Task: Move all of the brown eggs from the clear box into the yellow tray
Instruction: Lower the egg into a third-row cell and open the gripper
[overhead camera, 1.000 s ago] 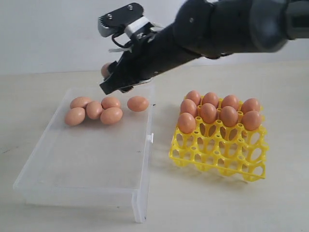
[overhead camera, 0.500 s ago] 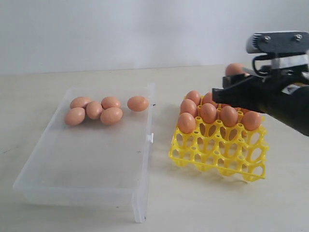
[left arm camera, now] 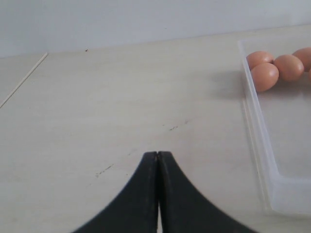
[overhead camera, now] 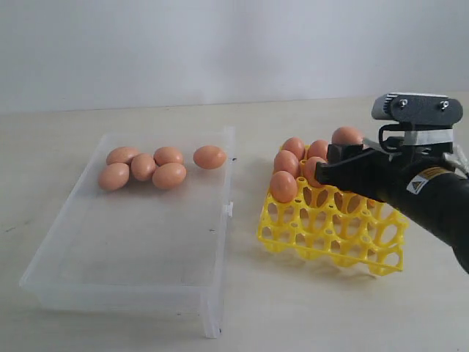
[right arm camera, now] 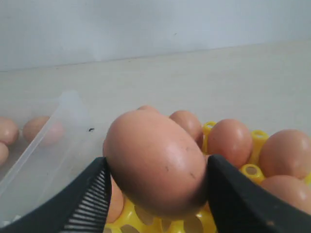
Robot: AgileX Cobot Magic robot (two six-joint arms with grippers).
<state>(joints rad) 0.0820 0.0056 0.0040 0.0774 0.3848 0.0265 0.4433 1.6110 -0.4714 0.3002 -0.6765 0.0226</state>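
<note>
1. Egg (overhead camera: 346, 136) in your right gripper (right arm camera: 156, 191): brown, smooth, clamped btw the two black fingers (right arm camera: 90, 199), jaws spread wide around it.
2. Gripper w/ egg hangs over the far side of the yellow tray (overhead camera: 330, 236). The egg is clear of the cups.
3. Tray eggs (overhead camera: 283, 186): five show, in the far cups and down the side facing the box, all upright. The black arm (overhead camera: 432, 202) crosses in front and hides the cups behind it. The near rows show open yellow lattice.
4. Clear box (overhead camera: 212, 297): in the exterior view it lies left of the tray, near but apart, its small latch tab facing the tray.
5. Box eggs (overhead camera: 143, 166): six at the far end. Five are bunched and touching; a lone egg (overhead camera: 209, 157) sits just beside them, nearer the tray-side wall.
6. Left gripper (left arm camera: 158, 162): black fingers pressed together, nothing btw them, high over the pale table (left arm camera: 97, 97) just outside the box wall.
</note>
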